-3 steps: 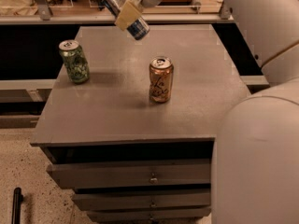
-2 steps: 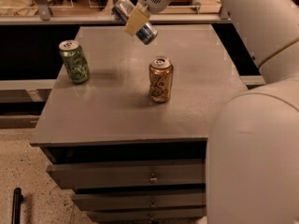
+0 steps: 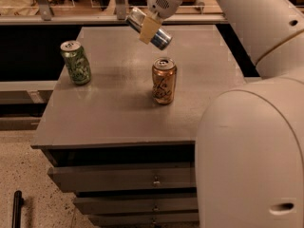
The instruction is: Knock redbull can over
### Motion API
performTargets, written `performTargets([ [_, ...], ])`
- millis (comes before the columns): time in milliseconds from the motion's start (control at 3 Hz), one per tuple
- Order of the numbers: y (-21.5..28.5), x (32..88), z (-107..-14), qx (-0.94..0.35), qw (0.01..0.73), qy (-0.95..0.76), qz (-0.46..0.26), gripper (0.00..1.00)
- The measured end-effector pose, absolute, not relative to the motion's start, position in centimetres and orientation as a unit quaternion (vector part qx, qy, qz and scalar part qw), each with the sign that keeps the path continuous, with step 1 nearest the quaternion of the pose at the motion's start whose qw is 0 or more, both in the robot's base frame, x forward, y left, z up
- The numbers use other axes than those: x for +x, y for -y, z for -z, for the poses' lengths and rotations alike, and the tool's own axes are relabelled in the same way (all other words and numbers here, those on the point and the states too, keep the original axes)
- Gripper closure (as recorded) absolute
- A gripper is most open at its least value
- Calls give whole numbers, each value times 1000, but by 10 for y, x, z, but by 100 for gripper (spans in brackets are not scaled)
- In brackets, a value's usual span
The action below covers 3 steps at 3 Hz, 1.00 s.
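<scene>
Grey cabinet top [image 3: 118, 113]: your gripper [image 3: 148, 28], clamped on the tilted redbull can [image 3: 161, 37], aloft; green can [image 3: 76, 63] left, gold can [image 3: 164, 81] centre, both upright.

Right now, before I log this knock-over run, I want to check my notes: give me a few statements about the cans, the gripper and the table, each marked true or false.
1. The green patterned can stands upright near the left edge of the grey table. True.
2. The slim silver-and-blue metal can stands on the table. False: the gripper holds it tilted in the air over the table's far part.
3. The gold-orange can lies on its side. False: it stands upright near the table's middle.
4. The gripper is shut on the slim can. True.
5. The green can and the gold-orange can stand apart. True.
</scene>
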<state>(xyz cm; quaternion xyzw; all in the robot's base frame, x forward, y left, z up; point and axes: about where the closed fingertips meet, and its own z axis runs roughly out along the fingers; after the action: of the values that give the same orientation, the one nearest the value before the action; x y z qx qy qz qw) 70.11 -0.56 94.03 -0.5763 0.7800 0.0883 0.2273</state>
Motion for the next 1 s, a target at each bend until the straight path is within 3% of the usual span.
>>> performTargets([
  [333,16,697,-913,-593,186,-781,-64,100],
  [1000,-11,685,-882,-649,175,-736,-83,100],
])
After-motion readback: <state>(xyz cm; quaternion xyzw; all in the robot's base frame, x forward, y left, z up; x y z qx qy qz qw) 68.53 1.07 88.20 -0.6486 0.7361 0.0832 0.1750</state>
